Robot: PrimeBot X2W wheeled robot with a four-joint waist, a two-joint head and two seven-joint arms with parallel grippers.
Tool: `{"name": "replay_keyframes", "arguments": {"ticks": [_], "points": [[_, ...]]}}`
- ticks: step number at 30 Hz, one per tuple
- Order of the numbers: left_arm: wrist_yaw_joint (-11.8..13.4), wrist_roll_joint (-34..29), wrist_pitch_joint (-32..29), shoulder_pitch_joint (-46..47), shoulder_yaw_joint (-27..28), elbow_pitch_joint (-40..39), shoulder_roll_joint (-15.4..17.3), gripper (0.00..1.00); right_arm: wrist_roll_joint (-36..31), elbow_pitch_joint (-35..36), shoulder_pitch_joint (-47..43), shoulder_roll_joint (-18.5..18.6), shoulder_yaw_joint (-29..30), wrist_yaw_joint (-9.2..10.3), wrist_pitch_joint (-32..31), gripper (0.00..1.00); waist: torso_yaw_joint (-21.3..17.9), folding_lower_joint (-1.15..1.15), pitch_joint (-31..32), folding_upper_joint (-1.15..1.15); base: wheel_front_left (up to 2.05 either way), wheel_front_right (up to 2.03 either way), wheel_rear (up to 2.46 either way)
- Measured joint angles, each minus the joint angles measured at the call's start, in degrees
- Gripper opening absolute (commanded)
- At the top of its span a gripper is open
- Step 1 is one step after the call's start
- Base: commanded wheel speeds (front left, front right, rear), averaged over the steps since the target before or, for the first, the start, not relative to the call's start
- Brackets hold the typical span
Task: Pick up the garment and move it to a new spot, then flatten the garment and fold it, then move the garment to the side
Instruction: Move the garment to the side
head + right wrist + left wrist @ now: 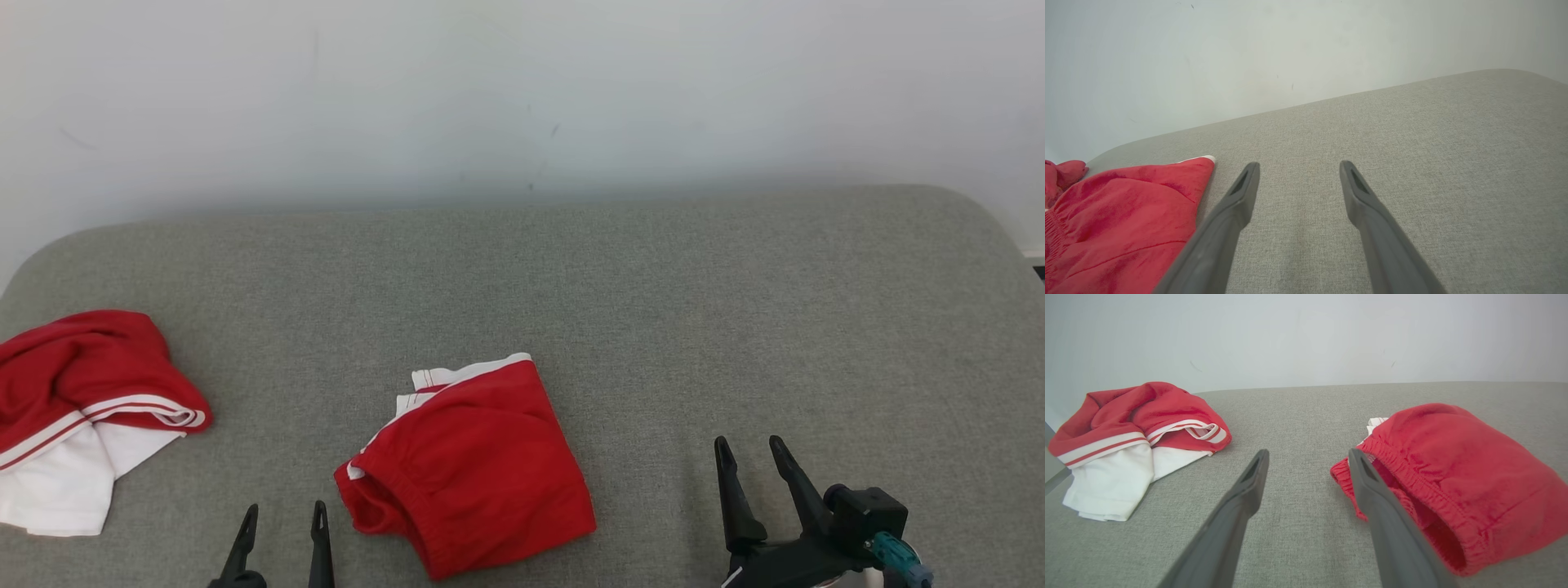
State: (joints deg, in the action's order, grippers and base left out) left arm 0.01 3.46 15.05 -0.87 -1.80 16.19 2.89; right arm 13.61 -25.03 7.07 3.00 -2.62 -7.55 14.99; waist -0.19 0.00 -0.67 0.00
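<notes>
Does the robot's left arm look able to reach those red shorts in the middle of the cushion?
Probably yes: the open left gripper sits just beside the red shorts, with only bare grey cushion between them.

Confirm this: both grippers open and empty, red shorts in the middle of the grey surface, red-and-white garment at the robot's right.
Not quite. The head view shows the red-and-white garment at the robot's left, not right. The rest holds: left gripper and right gripper open and empty, red shorts in the middle of the grey surface.
</notes>
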Motion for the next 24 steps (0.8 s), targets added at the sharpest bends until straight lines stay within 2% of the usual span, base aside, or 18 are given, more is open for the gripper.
{"name": "replay_keyframes", "arguments": {"ticks": [6, 12, 18, 24], "points": [[0.01, 0.08, 0.00, 0.02, -0.36, -0.09, 0.00, 1.00, 0.46, 0.01, 0.26, 0.00, -0.77, 0.00, 0.00, 1.00, 0.19, 0.00, -0.44, 0.00, 0.00, 0.00, 0.00], [-0.01, 0.44, 0.00, 1.19, -2.03, -0.38, 0.00, 1.00, 1.77, -0.21, 2.25, 0.00, -4.54, 0.00, 0.00, 1.00, 1.20, 0.00, -2.08, 0.00, 0.00, 0.00, 0.00], [-0.03, 1.18, 0.00, 2.40, -4.35, -0.51, 0.00, 1.00, 3.57, -1.62, 5.87, -0.04, -9.96, 0.00, 0.01, 1.00, 3.96, 0.00, -4.02, 0.00, 0.00, 0.00, 0.00], [0.00, 1.21, 0.00, 3.67, -5.97, -0.43, 0.01, 1.00, 3.83, -6.68, 9.94, -0.03, -11.88, 0.00, 0.00, 1.00, 7.92, 0.00, -5.71, 0.00, 0.00, 0.00, 0.00]]}}
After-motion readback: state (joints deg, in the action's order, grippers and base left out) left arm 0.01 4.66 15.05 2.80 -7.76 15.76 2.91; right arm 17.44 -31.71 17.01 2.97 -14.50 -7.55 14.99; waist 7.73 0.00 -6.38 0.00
